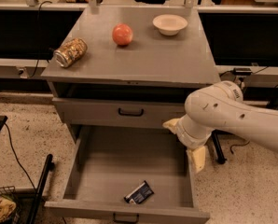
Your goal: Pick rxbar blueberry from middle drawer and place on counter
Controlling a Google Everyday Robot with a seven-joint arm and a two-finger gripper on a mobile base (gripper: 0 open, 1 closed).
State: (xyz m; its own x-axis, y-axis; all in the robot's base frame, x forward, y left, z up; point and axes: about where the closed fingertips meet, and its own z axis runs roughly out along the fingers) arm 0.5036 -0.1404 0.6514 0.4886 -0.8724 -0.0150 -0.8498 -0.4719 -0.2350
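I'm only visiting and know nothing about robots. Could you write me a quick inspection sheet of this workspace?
Surface: grey counter, flat, carrying three loose items.
Job's things: rxbar blueberry lies flat near the front of the open middle drawer; not yet picked.
Clutter: gold can on its side at the counter's left edge; red-orange round fruit and white bowl further back.
Claw: claw hangs by the drawer's right wall, apart from the bar.
Cables: black cable across the floor at left; another behind the arm at right.
Surroundings: speckled floor; upper drawer shut; wire basket at lower left.
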